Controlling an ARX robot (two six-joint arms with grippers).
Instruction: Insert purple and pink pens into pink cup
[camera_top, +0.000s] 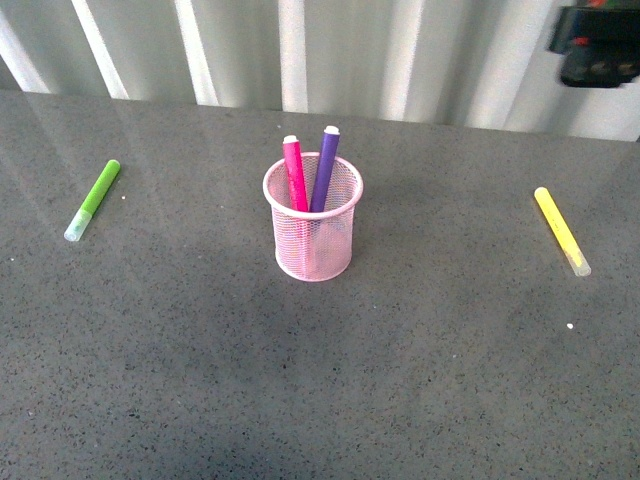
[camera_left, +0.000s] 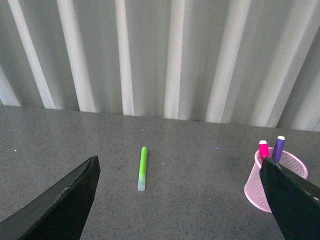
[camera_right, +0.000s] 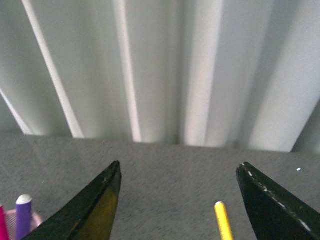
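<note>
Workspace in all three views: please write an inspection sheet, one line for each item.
Surface: grey speckled table, a few small white specks on it.
Job's things: pink pen and purple pen both stand inside the pink cup, leaning against each other, tops above the rim. Cup is upright near the table's middle.
Clutter: green marker lies flat to the left; yellow marker lies flat to the right. Both are apart from the cup.
Grippers: left gripper open, empty; right gripper open, empty, raised above the table.
Cables: nothing seen.
Surroundings: pale ribbed wall behind the table.
</note>
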